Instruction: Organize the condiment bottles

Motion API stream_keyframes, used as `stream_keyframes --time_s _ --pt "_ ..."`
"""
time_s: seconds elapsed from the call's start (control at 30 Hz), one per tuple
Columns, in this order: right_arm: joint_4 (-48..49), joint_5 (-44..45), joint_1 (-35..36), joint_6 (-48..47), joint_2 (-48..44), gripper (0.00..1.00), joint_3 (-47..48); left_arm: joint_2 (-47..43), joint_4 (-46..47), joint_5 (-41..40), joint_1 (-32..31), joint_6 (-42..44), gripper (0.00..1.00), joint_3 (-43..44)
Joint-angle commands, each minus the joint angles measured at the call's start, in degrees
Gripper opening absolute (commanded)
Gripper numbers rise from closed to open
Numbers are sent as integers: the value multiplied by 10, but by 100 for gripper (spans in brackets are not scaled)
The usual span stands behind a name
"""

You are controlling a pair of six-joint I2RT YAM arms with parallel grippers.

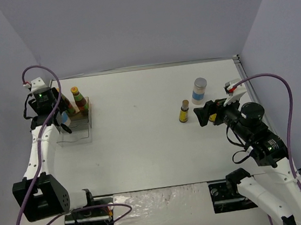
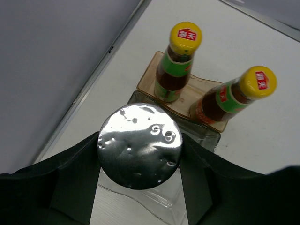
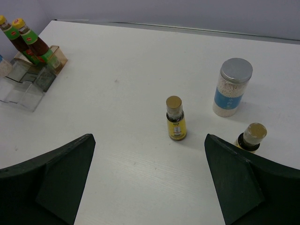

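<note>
At desk [image 1: 144,151] left edge, left gripper [image 2: 140,146] pinches silver-lidded jar [image 2: 139,140] over clear tray [image 1: 78,134]; 2 dark bottles [image 2: 180,65] on its amber back. Right gripper [image 3: 149,140] spread wide near 2 yellow bottles [image 3: 176,119] and other jar [image 3: 232,86]. White surface, lavender walls [image 1: 129,22].

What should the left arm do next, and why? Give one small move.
Probably lower the silver-lidded jar into the clear tray and then open. The left gripper clasps it over the tray, in front of the dark bottles standing at its amber back.

Jar [image 2: 139,145] body and label hidden, tray [image 2: 208,137] partly covered
</note>
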Motion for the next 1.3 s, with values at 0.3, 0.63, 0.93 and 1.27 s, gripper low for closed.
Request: stream_keyframes --time_s 0.3,0.63,0.93,1.27 --pt "53 -9 5 2 7 100 3 78 140 27 32 33 13 46" --pt "54 -7 5 2 18 100 1 92 174 31 35 33 14 33" --pt "55 -4 5 -4 28 100 0 109 205 31 35 24 21 -8" --pt "60 9 5 1 30 100 -13 110 211 31 35 19 50 -32"
